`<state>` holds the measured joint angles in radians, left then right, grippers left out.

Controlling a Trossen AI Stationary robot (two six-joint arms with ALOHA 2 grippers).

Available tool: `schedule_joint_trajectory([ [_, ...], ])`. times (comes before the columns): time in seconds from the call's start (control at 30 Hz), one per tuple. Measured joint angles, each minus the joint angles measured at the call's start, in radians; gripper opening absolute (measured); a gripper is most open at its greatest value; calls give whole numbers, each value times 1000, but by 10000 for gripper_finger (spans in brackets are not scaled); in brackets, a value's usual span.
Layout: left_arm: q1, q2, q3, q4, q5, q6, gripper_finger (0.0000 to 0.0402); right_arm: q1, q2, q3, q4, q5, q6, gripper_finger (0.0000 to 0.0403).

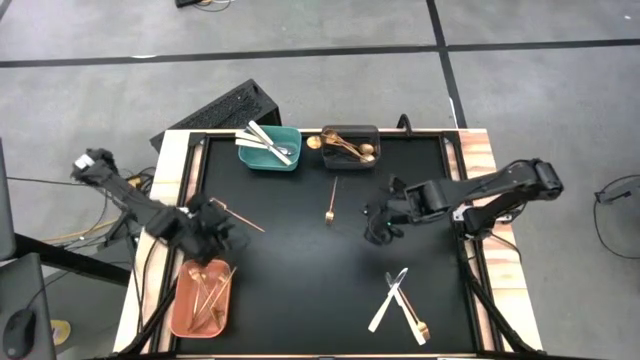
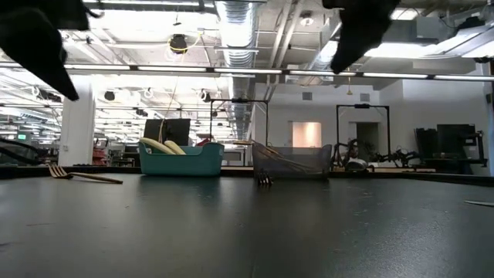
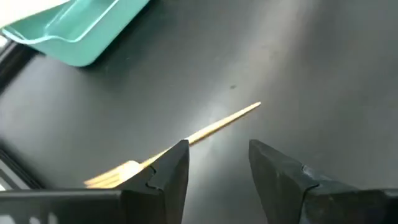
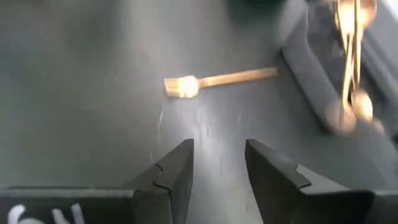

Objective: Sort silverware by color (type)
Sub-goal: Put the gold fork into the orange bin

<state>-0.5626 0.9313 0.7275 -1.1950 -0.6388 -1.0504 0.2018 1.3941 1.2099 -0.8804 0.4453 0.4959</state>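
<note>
A gold fork point(image 1: 238, 215) point(image 3: 214, 127) lies flat on the black table just beyond my left gripper point(image 1: 212, 228) point(image 3: 217, 163), which hovers open above it, near the table's left edge. Another gold fork point(image 1: 330, 202) point(image 4: 219, 80) lies mid-table, ahead of my open right gripper point(image 1: 380, 226) point(image 4: 217, 160), which touches nothing. White knives sit in the teal bin point(image 1: 287, 160), gold spoons in the dark grey bin point(image 1: 372, 133), and gold forks in the salmon bin point(image 1: 180, 310). Two white knives and a gold utensil point(image 1: 402, 300) lie crossed near the table's right near corner.
The teal bin point(image 2: 181, 160) and dark grey bin point(image 2: 289, 162) stand side by side at the far edge; the salmon bin is at the left near corner. Wooden rails point(image 1: 480, 160) border the black mat. Bare mat lies between the two grippers and at the near middle.
</note>
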Motion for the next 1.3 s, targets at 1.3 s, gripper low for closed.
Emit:
schedule_joint_trajectory([
  [1.3,675,553,-38,250,346,724,168,184,51,0,-133,6,191,162],
])
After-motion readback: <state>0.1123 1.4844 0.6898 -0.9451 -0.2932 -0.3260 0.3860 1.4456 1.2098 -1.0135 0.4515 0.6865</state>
